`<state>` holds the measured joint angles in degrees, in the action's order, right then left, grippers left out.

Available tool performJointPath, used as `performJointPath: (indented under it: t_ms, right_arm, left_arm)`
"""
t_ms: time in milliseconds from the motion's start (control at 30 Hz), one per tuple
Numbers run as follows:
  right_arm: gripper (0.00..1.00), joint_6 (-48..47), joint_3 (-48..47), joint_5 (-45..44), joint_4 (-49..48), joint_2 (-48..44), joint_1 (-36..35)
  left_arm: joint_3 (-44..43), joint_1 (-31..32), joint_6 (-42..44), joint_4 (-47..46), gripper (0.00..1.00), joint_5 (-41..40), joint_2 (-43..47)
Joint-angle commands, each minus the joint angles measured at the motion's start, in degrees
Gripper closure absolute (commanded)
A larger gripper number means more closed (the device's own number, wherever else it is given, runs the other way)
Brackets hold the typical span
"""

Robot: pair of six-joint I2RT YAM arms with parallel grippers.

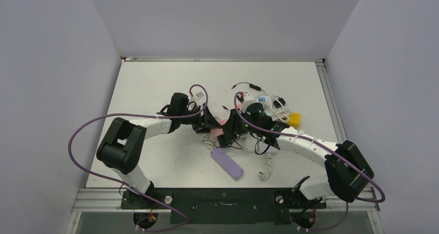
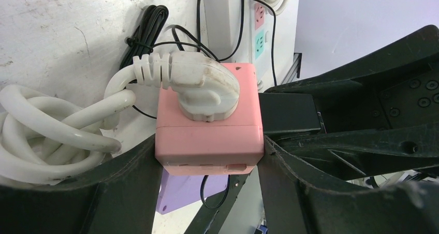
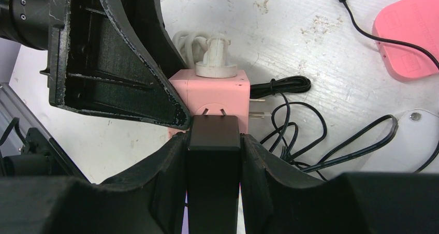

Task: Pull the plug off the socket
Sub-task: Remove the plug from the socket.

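Observation:
The socket is a pink cube (image 2: 209, 125) (image 3: 207, 91) (image 1: 220, 128) held off the table, with my left gripper (image 2: 207, 161) (image 1: 207, 122) shut on its two sides. A white plug (image 2: 204, 86) (image 3: 216, 63) with a thick white cable sits in its top face. My right gripper (image 3: 214, 141) (image 1: 233, 128) is shut on a black plug (image 3: 214, 156) (image 2: 287, 112) whose front end butts against the cube's side face. Its prongs are hidden. Two bare metal prongs (image 3: 257, 107) stick out of another side of the cube.
Coiled white cable (image 2: 46, 141) lies beside the cube, thin black cables (image 3: 290, 125) to the right of it. A purple plate (image 1: 227, 163) lies near the front. A white power strip (image 2: 261, 32), a flat pink object (image 3: 414, 32) and a yellow block (image 1: 295, 120) lie further back.

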<state>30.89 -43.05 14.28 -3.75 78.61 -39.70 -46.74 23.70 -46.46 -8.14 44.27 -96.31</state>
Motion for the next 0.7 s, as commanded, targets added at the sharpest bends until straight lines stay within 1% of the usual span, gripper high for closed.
performJointPath:
  t_ms: [0, 133, 300, 367, 433, 533, 600, 667]
  right_arm:
    - [0.95, -0.5, -2.2, -2.4, -5.1, -2.9, -0.2]
    - [0.95, -2.5, -3.1, -8.9, -2.5, -3.0, -3.7]
    - [0.95, -6.2, -6.5, -20.0, 2.4, -2.0, -10.2]
    - [0.95, -6.9, -7.8, -21.7, 3.5, -1.2, -11.3]
    - [0.95, -7.2, -8.5, -22.2, 3.6, -0.7, -11.7]
    - [0.95, -7.2, -9.1, -20.8, 3.6, -0.2, -11.4]
    - [0.95, -7.0, -9.2, -18.2, 3.3, 0.0, -10.3]
    - [0.95, -6.4, -9.0, -13.8, 2.4, 0.2, -8.3]
  left_arm:
    - [-0.7, -1.2, 4.4, 4.9, 1.00, -7.3, 0.1]
    - [-1.0, -1.2, 4.8, 5.8, 1.00, -7.8, -0.3]
    - [-1.6, -1.2, 5.6, 7.3, 1.00, -8.8, -0.5]
    - [-1.7, -1.2, 5.8, 7.7, 1.00, -9.1, -0.6]
    - [-1.9, -1.2, 6.1, 8.0, 1.00, -9.3, -0.6]
    - [-2.0, -1.2, 6.4, 8.1, 1.00, -9.5, -0.5]
    - [-2.1, -1.2, 6.6, 8.1, 1.00, -9.7, -0.5]
    - [-2.2, -1.2, 6.8, 8.1, 1.00, -9.8, -0.4]
